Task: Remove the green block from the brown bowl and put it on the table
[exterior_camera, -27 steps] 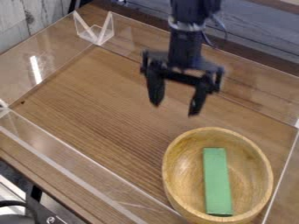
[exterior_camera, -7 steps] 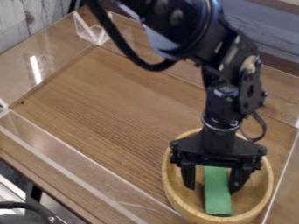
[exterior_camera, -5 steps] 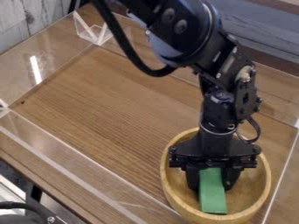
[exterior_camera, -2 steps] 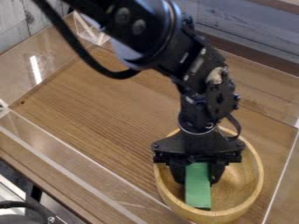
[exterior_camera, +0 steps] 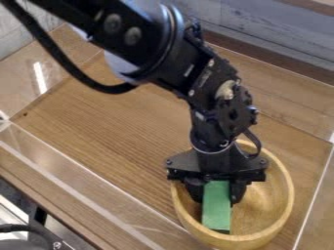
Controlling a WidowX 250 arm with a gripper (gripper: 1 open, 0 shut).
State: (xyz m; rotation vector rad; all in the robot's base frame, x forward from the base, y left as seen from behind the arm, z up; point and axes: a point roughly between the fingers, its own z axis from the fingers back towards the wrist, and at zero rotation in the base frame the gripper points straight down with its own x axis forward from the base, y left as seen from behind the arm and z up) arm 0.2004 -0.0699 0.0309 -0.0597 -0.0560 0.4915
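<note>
Shifted leftward since the earlier frame, the gripper (exterior_camera: 217, 186) has its jaws clamped on the green block (exterior_camera: 217, 206), now tilted with its lower end apparently inside the brown bowl (exterior_camera: 265, 220). Extraction appears begun; placement on the counter (exterior_camera: 104, 127) remains outstanding.

The table (exterior_camera: 104, 127) is a brown wood-grain top, and a low clear acrylic wall (exterior_camera: 78, 176) runs around its edges. The brown bowl (exterior_camera: 280, 210) stands directly on it, near the front right corner.
</note>
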